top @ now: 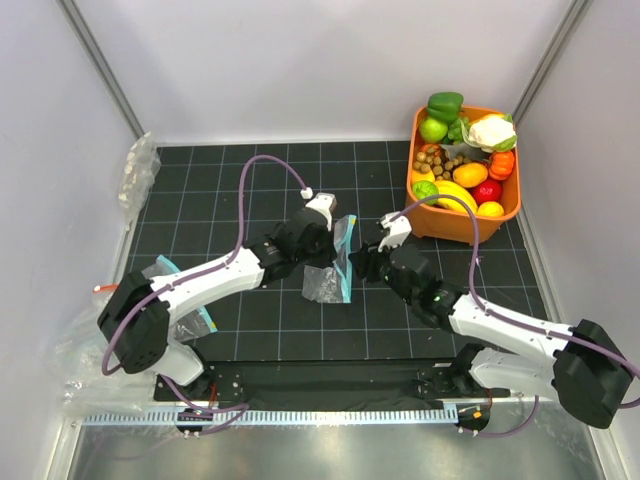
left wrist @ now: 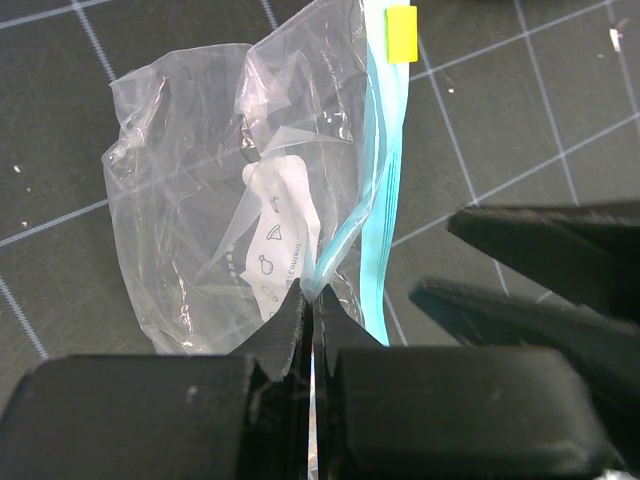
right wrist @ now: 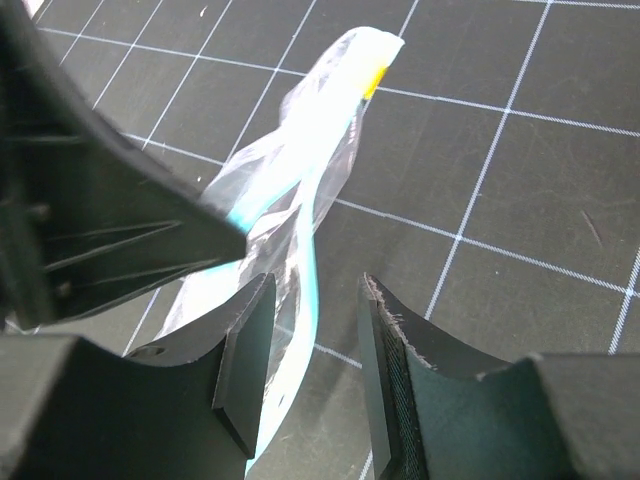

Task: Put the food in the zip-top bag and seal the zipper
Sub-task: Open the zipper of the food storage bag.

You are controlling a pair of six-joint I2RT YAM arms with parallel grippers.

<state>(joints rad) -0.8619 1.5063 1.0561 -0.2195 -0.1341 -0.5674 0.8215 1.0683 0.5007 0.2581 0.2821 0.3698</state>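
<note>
An orange basket (top: 462, 224) sits at the far right of the bench (top: 240, 190), close to the right wall. It carries the food: the lime-green fruit (top: 433, 129) lies at its far left corner beside a dark bell pepper (top: 445, 102), and the orange-yellow fruit (top: 470, 174) lies nearer the middle, below a cauliflower (top: 490, 131). Other toy produce is packed around them. Both fruits are well apart from either tool.

On the left, a second bag (top: 190, 308) with a teal edge lies against the left arm's base, and a crumpled clear bag (top: 135, 175) rests by the left wall. The far half of the gridded mat is bare, as is the patch between the basket and the 2 tools.

The zip-top bag (left wrist: 190, 200) is held up above mid-bench by the left tool, crumpled, with nothing but a printed paper slip visible inside. Its zipper (left wrist: 385, 180) runs along the side facing the right arm, with a yellow tab (left wrist: 401, 33) at the far end.

The left tool (left wrist: 312, 322) is pressed together, pinching one of the teal strips at the bag's opening. The right tool (right wrist: 315, 290) is spread apart, just beside the left one. The zipper passes under its left finger and on into the gap between the 2 fingers. Whether either finger touches the strip cannot be told.
</note>
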